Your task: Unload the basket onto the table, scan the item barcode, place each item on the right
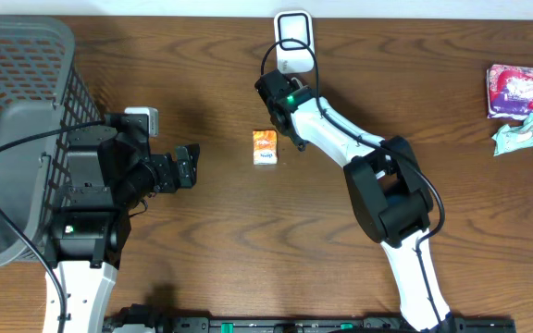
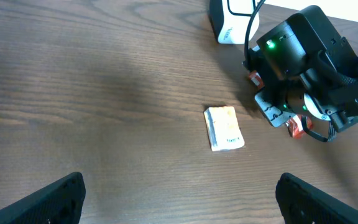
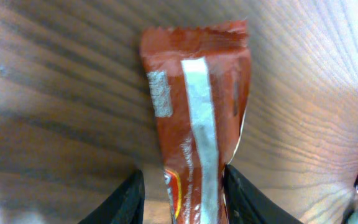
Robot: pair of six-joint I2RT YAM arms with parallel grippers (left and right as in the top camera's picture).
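My right gripper (image 3: 184, 186) is partly open around a red-brown snack bar wrapper (image 3: 197, 106), which has a silver seam and a pale printed patch facing the wrist camera. The wrapper lies on the wooden table. In the overhead view this gripper (image 1: 271, 92) sits just below the white scanner (image 1: 292, 37) at the table's far edge. The left wrist view shows red wrapper ends (image 2: 296, 127) poking out from under that gripper, with the scanner (image 2: 229, 25) behind it. My left gripper (image 1: 188, 166) is wide open and holds nothing; its fingertips (image 2: 55, 199) frame bare wood.
A small orange-and-white packet (image 1: 265, 147) lies flat mid-table, also in the left wrist view as a pale packet (image 2: 225, 127). A grey mesh basket (image 1: 17, 92) fills the left side. A purple packet (image 1: 516, 91) and a teal packet (image 1: 516, 136) lie at the far right.
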